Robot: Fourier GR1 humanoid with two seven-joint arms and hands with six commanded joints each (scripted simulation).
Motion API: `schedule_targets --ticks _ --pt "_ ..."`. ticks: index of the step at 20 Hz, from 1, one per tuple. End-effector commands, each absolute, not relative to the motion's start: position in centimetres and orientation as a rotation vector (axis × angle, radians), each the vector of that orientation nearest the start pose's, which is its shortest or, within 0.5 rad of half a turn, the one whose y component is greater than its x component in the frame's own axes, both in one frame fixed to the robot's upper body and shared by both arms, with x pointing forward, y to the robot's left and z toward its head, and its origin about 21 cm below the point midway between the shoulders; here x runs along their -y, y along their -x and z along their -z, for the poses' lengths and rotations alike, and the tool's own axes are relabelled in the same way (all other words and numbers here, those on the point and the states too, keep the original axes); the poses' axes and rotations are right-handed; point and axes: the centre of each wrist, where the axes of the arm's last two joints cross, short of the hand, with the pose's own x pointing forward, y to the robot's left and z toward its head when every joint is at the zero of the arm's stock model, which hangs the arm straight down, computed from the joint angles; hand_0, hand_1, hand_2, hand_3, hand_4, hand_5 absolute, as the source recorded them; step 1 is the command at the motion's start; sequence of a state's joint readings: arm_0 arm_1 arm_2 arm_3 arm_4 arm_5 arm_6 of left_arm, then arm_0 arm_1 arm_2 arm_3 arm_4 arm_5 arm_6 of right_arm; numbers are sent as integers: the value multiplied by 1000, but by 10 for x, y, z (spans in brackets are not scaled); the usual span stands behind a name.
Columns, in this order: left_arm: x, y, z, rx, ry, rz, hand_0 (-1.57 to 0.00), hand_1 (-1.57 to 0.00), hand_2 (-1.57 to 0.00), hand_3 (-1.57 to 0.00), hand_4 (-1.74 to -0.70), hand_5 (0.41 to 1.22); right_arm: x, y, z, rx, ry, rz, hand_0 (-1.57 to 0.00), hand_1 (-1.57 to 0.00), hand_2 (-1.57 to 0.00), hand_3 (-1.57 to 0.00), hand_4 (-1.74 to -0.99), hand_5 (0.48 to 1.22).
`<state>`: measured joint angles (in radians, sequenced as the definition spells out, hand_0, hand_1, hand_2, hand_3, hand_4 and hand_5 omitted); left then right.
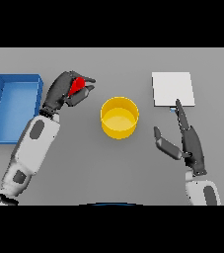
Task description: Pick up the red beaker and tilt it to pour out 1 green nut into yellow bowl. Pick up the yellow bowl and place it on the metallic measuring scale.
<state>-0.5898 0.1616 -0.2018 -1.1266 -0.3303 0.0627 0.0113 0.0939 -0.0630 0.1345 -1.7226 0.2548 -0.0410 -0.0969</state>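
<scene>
The red beaker point(76, 86) is mostly hidden inside my left hand point(64, 91), whose fingers and thumb curl round it, left of the yellow bowl point(119, 117). The bowl stands upright at the table's middle; I cannot see any green nut in it. The metallic measuring scale point(172, 89) is a pale square plate at the back right. My right hand point(187, 138) is open with straight fingers, to the right of the bowl, its fingertips reaching the scale's near edge.
A blue tray point(15, 105) lies at the far left, beside my left forearm. The grey table point(118, 168) stretches in front of the bowl between my two arms.
</scene>
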Motion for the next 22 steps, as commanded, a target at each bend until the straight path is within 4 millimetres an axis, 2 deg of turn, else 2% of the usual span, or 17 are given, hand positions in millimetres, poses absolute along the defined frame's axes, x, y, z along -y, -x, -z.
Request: schedule_targets --ticks 1,3,5,11,14,17,22 --pt "-165 -372 -59 1668 -295 724 -1563 -1563 -1563 -1563 -1733 1115 218 -221 -14 1721 183 -294 1 1 1 1 -1243 700" --pt "-165 -369 -60 1668 -303 756 -1563 -1563 -1563 -1563 -1733 1113 222 -219 -16 1721 191 -289 1 1 1 1 -1243 710" --pt "-158 -373 -66 1654 -379 887 -1566 -1566 -1566 -1566 -1736 1112 220 -219 -15 1706 183 -298 1 1 1 1 -1251 714" --pt "-131 -385 -82 1586 -685 1405 -1570 -1570 -1570 -1570 -1740 1166 219 -219 -14 1717 170 -290 1 1 1 1 -1269 722" --pt "-117 -391 -94 1536 -759 1634 -1570 -1570 -1570 -1570 -1740 1193 216 -219 -14 1731 161 -292 1 1 1 1 -1264 717" --pt "-106 -399 -100 1451 -845 1850 -1571 -1571 -1571 -1571 -1613 1206 220 -222 -17 1723 177 -277 1 1 1 1 -1258 697" --pt "-78 -404 -109 1296 -907 2133 -1571 -1571 -1571 -1571 -1694 1216 211 -221 -9 1714 171 -241 1 1 1 1 -1220 657"
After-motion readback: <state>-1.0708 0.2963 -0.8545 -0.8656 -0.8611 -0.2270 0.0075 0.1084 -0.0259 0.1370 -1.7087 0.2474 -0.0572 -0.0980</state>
